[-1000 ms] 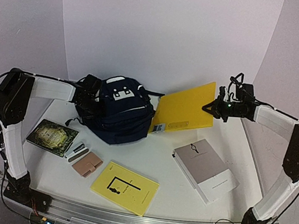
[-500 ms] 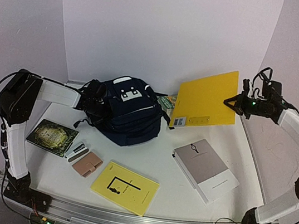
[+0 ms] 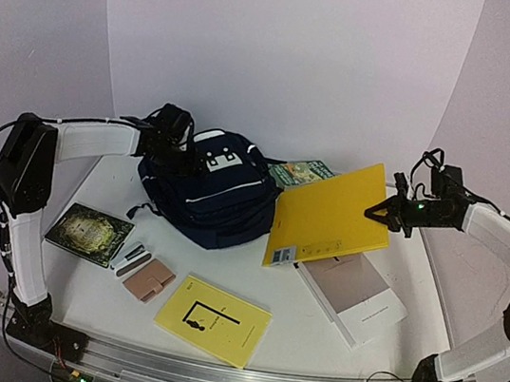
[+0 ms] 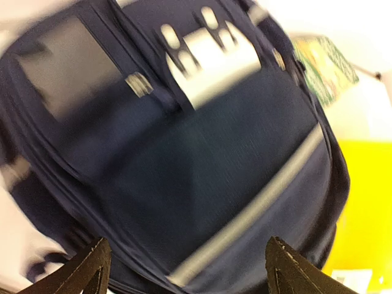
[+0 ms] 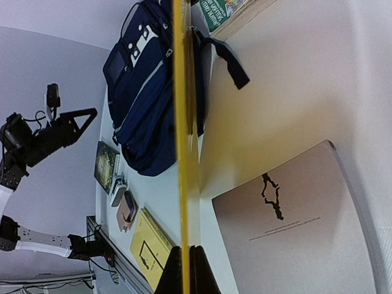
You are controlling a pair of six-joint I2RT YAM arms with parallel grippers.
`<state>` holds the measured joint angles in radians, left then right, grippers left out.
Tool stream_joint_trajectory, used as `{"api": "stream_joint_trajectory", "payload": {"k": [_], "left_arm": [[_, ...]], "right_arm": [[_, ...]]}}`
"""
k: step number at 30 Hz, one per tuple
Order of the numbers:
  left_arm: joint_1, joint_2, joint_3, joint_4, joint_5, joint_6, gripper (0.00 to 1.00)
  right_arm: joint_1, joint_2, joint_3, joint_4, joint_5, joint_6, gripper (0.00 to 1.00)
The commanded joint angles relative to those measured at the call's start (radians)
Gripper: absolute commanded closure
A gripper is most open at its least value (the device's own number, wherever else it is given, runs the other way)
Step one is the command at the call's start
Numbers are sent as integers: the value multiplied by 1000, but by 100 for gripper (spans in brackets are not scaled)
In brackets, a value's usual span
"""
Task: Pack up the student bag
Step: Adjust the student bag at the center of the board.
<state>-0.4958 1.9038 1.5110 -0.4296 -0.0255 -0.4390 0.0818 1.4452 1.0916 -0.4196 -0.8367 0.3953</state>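
Navy student bag [image 3: 207,189] lies at the back-left of the tabletop [image 3: 256,278], white patch up. Your left tool [image 4: 187,254] hovers over it, released, fingers spread on nothing. Your right tool [image 3: 382,210] is clenched on the thin yellow folder [image 3: 328,216], holding it tilted beside the bag, above a grey book [image 3: 359,298].

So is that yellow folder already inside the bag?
No, the right gripper holds the folder by its edge, outside the bag.
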Motion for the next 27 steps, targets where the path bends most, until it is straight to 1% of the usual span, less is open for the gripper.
{"api": "stream_joint_trajectory", "payload": {"k": [1, 5, 8, 11, 14, 18, 21, 24, 27], "left_arm": [[109, 67, 127, 15, -62, 135, 12], [152, 208, 263, 26, -23, 206, 13], [171, 318, 352, 7, -21, 243, 14], [180, 383, 379, -30, -37, 255, 16], [180, 369, 295, -33, -49, 227, 18], [171, 254, 79, 19, -52, 146, 21], [157, 177, -41, 35, -56, 91, 23], [133, 121, -111, 41, -55, 55, 23], [120, 76, -140, 52, -20, 43, 22]], "right_arm": [[28, 1, -8, 43, -53, 12, 100], [46, 9, -8, 53, -36, 19, 100], [65, 22, -8, 83, -18, 43, 100], [86, 40, -9, 130, 13, 65, 100], [94, 76, 5, 168, 50, 78, 100], [94, 139, 46, 231, 93, 112, 100], [94, 174, 76, 279, 107, 145, 100], [95, 209, 111, 306, 116, 161, 100], [95, 230, 143, 311, 129, 156, 100]]}}
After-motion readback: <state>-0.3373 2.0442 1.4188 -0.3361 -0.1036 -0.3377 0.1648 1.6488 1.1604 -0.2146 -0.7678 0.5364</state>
